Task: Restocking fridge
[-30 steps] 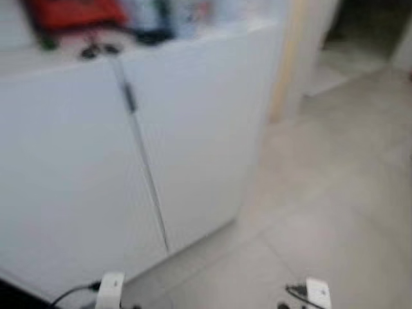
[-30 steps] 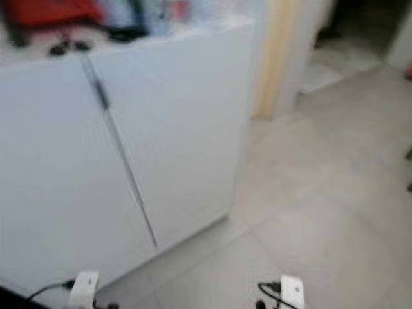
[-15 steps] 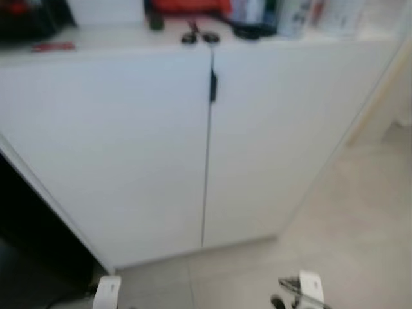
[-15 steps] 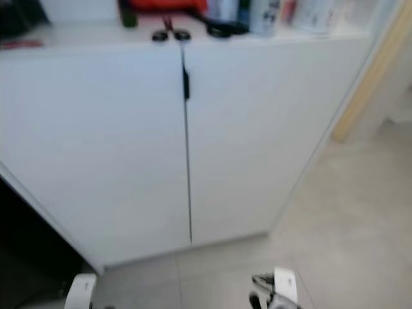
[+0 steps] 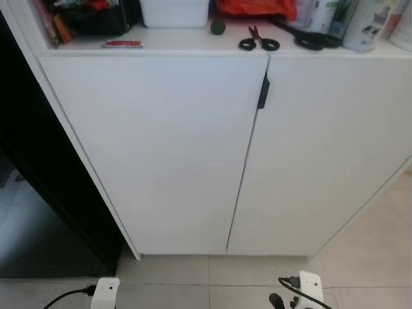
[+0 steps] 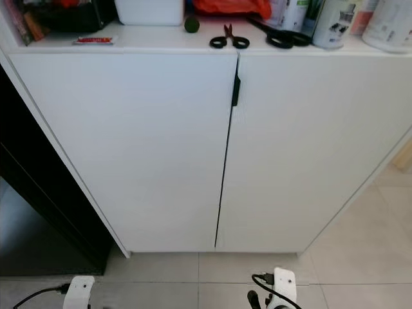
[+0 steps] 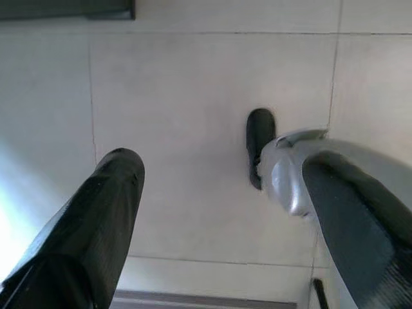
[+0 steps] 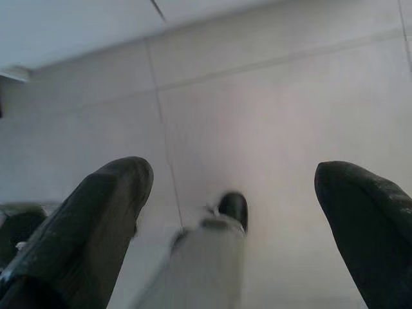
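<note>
The robot faces a white cabinet with two closed doors and a small black handle at their seam; on its top lie black-handled scissors, larger black scissors, a white tub, a red bag and several containers, while a dark fridge stands just beside the cabinet on the robot's left. Both arms hang low over the tiled floor: the left end effector is released and holds nothing, and the right end effector is likewise spread wide and empty

home | white cabinet | scissors on top | tiled floor
</note>
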`<state>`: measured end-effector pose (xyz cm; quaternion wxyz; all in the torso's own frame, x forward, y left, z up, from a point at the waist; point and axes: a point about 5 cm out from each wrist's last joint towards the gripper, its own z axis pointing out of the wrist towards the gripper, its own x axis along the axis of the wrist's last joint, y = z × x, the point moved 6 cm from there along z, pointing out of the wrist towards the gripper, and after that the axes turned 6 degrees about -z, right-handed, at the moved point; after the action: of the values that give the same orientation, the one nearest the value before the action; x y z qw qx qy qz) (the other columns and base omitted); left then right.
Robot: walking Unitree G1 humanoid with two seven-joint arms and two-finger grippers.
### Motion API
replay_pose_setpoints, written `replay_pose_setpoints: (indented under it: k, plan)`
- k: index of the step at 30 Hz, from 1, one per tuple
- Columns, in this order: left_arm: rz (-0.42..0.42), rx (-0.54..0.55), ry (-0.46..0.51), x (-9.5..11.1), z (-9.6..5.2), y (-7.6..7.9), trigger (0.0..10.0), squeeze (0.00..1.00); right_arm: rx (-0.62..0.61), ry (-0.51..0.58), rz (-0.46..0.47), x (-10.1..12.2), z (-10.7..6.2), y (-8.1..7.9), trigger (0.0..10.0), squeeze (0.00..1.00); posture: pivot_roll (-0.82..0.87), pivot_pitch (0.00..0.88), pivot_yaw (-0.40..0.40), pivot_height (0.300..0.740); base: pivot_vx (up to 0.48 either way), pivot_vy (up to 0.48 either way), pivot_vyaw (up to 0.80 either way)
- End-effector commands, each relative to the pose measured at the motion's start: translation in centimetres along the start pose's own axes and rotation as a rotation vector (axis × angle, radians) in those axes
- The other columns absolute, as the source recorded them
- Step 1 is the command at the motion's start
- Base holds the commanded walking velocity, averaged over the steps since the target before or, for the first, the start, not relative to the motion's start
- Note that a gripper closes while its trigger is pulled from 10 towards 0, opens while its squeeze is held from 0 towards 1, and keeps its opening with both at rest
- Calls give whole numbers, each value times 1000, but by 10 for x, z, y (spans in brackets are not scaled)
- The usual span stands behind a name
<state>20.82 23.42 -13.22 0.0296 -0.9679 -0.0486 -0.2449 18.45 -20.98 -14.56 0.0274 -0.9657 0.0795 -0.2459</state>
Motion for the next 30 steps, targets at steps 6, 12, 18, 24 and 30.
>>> replay_pose_setpoints:
  k: [6, 12, 18, 24, 30]
  plan:
    - [21, 11, -21, -5, 0, -2, 10000, 0, -4, 8, 15, 4, 0, 1, 10000, 0, 37, 0, -22, 740, 0, 389, 0]
    - [19, 11, -25, -6, 0, -1, 10000, 0, -5, 7, 17, 4, 0, 2, 10000, 0, 35, 0, -23, 740, 0, 411, 0]
    - [18, 9, -28, -7, 0, -1, 10000, 0, -6, 4, 14, 3, 0, 2, 10000, 0, 34, 0, -23, 740, 0, 416, 0]
    - [19, 8, -29, -7, 0, -1, 10000, 0, -7, 2, 5, 3, 0, 2, 10000, 0, 34, 0, -24, 740, 0, 416, 0]
    - [32, 6, -31, -7, 0, -1, 10000, 0, -13, -2, -10, 3, 0, 3, 10000, 0, 31, 0, -18, 740, 0, 412, 0]
